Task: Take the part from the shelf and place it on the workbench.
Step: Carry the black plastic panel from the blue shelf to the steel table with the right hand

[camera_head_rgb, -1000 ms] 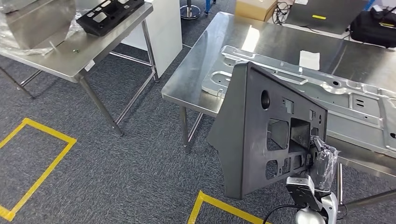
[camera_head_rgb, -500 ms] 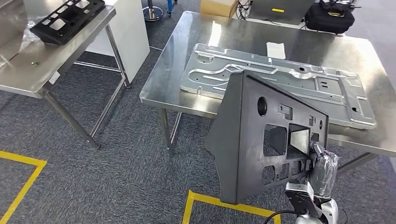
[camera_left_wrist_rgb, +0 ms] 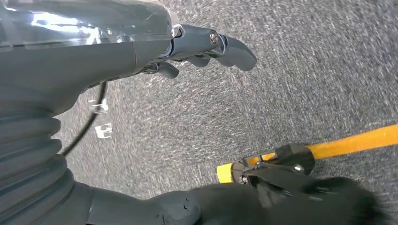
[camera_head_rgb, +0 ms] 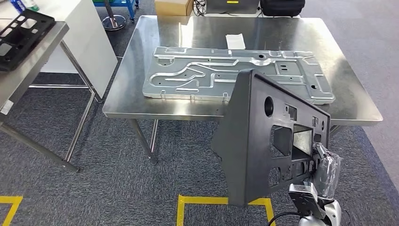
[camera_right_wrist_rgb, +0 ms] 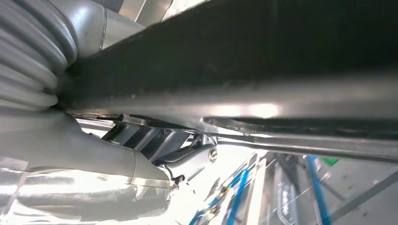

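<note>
Swinging round since a second ago, the robot's view now faces the steel surface [camera_head_rgb: 127, 106] squarely, and the side table with a black tray [camera_head_rgb: 19, 33] has slid to the left edge; the black plastic panel [camera_head_rgb: 263, 136] sits as before, upright and tilted, low on the right, in front of the near edge of the surface and not on it; the right robot hand [camera_head_rgb: 324, 167], wrapped in clear film, grips the panel's lower right portion by its cut-outs; a large stamped metal sheet [camera_head_rgb: 235, 70] lies flat on the surface, a white paper slip [camera_head_rgb: 235, 41] just beyond it; the left robot hand [camera_left_wrist_rgb: 202, 47] hangs over grey carpet, fingers loosely apart, holding nothing; yellow floor tape [camera_head_rgb: 207, 200] runs beneath the panel.
</note>
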